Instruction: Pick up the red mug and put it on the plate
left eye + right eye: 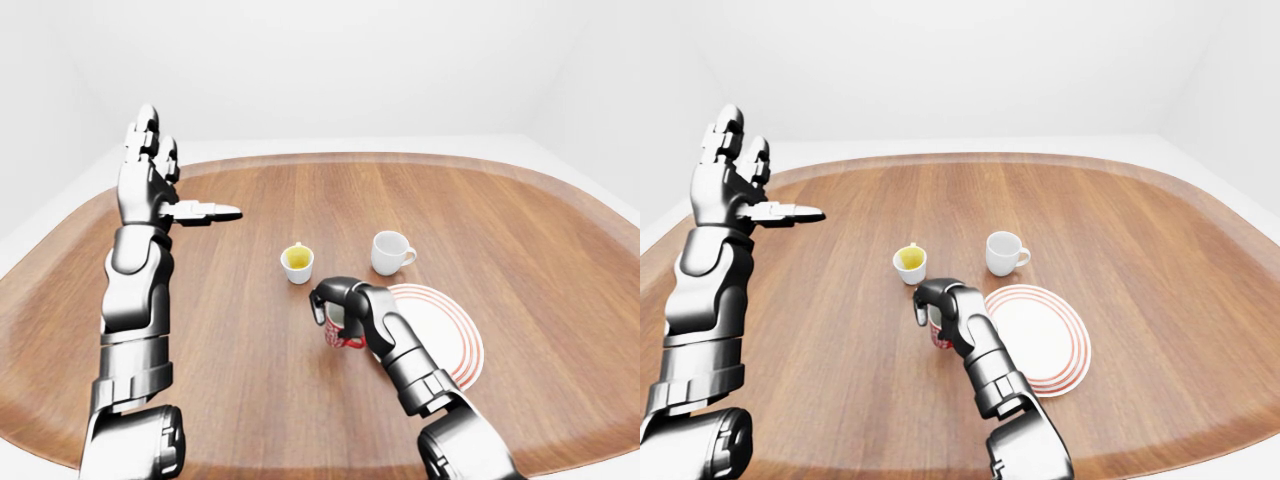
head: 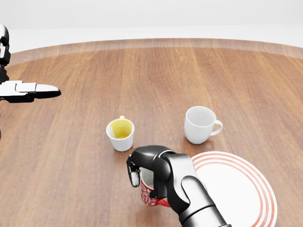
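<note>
Red mug (image 2: 152, 193) upright, mouth up, just left of plate (image 2: 246, 189); right hand (image 2: 150, 171) wrapped round it; left hand (image 1: 150, 180) raised, fingers spread.

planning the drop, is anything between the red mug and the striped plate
Nothing visible: the red patterned mug, gripped by the right hand, sits just left of the white red-ringed plate in the head view. The white mug and yellow-lined cup stand higher up, off that path.
</note>
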